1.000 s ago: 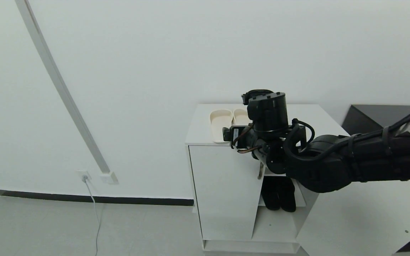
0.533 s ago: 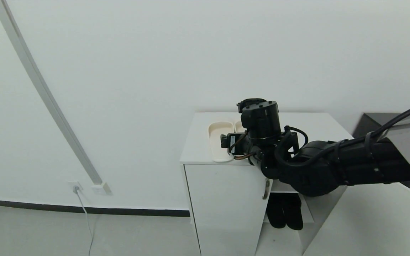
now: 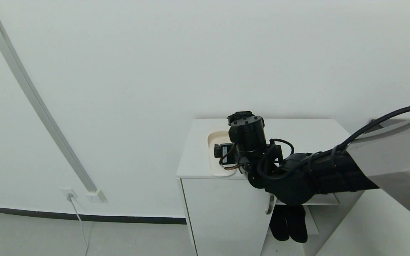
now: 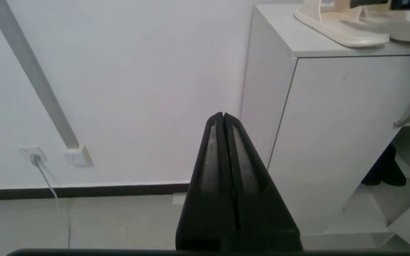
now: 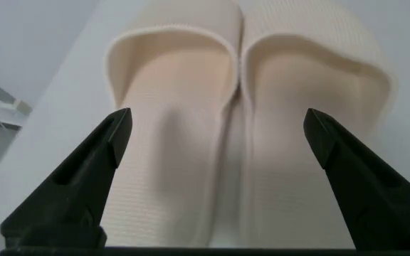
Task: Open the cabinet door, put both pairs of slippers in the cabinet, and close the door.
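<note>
**Gathering the cream pair off the cabinet top**

Head view: the right arm (image 3: 297,177) lies across the top of the white cabinet (image 3: 222,213), its wrist just beside the cream slippers (image 3: 216,149), which sit side by side near the top's front edge. Below, the black slippers (image 3: 290,224) already stand on a shelf behind the open door (image 3: 354,231). The other door is closed, and its handle (image 3: 271,204) is just under the arm. The step in hand looks to be the pick-up of the cream pair.

Left wrist view: the left gripper (image 4: 223,142) hangs low beside the cabinet with its fingers pressed together and nothing between them. It is well apart from the slippers on top and can stay out of the way.

Right wrist view: the right gripper (image 5: 218,121) is spread wide and holds nothing. One finger (image 5: 84,178) is over each of the cream slippers (image 5: 191,156), inside the pair's outer edges.

- **Grip:** The fingers should probably come down low along both outer sides and stay centred on the seam. They should then close evenly so the two slippers are pressed together as one.
- **Softness:** The material looks soft and is likely to buckle, so a firm but gradual squeeze suits it.
- **Carry:** The pair should be lifted clear of the top before it swings out, and kept away from the handle and the open door on the way to the shelf.
</note>
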Controlling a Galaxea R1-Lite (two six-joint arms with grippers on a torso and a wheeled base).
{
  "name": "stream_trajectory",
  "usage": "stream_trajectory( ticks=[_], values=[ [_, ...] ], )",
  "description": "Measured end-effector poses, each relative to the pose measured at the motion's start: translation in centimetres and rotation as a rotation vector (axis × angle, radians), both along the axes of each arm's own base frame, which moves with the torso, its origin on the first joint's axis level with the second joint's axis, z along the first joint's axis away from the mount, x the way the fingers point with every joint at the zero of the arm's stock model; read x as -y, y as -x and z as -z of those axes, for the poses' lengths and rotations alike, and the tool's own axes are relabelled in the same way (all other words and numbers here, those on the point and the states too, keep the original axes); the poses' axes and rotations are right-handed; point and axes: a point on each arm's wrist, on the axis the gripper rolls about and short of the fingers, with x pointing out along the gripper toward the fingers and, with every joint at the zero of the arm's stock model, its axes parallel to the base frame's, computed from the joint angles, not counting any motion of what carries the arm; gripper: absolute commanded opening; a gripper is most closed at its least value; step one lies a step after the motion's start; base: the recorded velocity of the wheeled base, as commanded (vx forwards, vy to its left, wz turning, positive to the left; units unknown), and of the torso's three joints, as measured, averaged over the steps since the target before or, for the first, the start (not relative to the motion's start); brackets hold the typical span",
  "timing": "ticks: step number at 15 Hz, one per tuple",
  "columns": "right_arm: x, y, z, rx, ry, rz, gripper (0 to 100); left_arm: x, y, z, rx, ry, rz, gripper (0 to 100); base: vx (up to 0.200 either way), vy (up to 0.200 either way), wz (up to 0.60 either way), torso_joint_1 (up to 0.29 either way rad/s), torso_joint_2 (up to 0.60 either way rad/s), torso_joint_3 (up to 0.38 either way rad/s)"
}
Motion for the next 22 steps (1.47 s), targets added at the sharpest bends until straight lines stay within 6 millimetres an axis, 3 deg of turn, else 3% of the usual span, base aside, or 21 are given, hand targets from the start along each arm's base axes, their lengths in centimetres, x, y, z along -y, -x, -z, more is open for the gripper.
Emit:
stream_trajectory(
  ticks=[12,13,22],
  values=[
    [-0.6,-6.9,1.1,0.082,0.042,0.068,100,0.0,0.0,0.0,0.0,0.0,-0.001,0,0.0,0.0,0.0,0.0,0.0,0.0],
    [-0.8,-7.0,1.3,0.084,0.047,0.068,0,0.0,0.0,0.0,0.0,0.0,-0.001,0,0.0,0.0,0.0,0.0,0.0,0.0],
    [-1.3,-6.9,1.9,0.079,0.052,0.058,0,0.0,0.0,0.0,0.0,0.001,-0.001,0,0.0,0.0,0.0,0.0,0.0,0.0]
  ],
)
